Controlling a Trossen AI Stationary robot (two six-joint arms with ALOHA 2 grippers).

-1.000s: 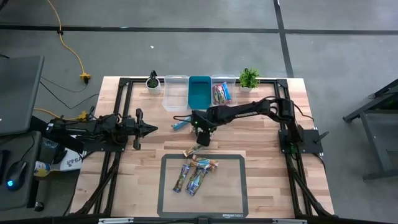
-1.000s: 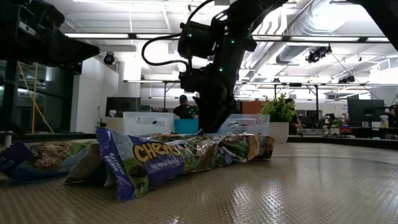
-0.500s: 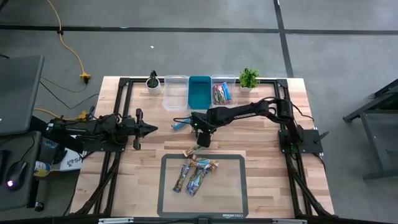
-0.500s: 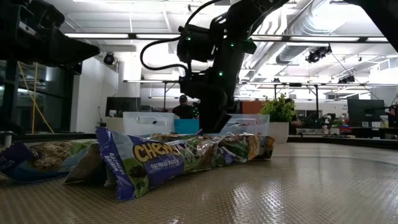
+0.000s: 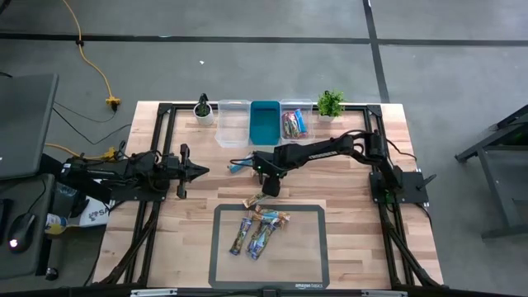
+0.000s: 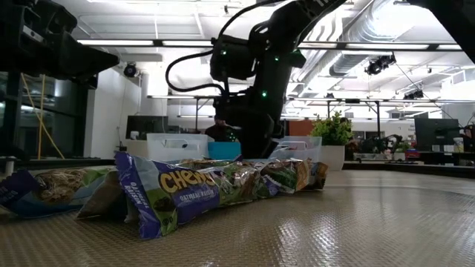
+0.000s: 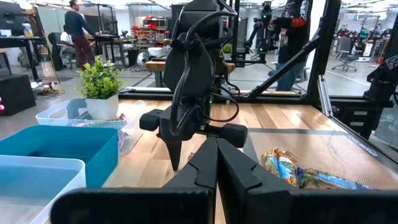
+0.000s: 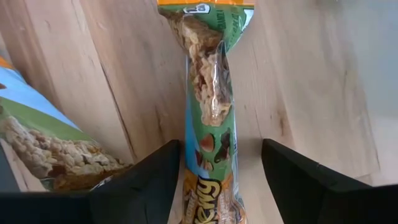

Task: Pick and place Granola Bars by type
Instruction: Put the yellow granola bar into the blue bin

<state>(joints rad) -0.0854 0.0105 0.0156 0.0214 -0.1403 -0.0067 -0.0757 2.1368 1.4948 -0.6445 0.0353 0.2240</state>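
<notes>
Looking straight down, found the right hand (image 5: 266, 188) stretched in from the right side of the bench (image 5: 346, 223) to near its middle, low over the green-wrapped bar (image 5: 257, 199). Found that bar lying on bare wood, just off the far edge of the dark mat (image 5: 305, 264).

Saw that hand released in its own wrist view: fingers (image 8: 143, 186) spread wide to either side of the bar, wood showing in both gaps, nothing grasped. Noted a second bar (image 8: 50, 149) near it, in a blue and green wrapper.

Counted further Granola Bars (image 5: 257, 233) on the mat, bunched close together in its far left part, wrappers overlapping in the low view. Spotted one blue bar (image 5: 238, 167) apart on the wood, just beside the right hand on its left.

Found three bins in a row at the far edge of the bench: a clear bin (image 5: 233, 128), a teal bin (image 5: 265, 124), and a third bin (image 5: 311, 115) holding a few sorted bars (image 5: 293, 124). Marked a white-potted plant (image 5: 203, 107) at the left end of that row and a leafy plant (image 5: 331, 103) at the right end.

Found the left hand (image 5: 198, 171) waiting over the left side of the bench, pointed toward the middle, fingers clenched together on nothing, well apart from every bar.
</notes>
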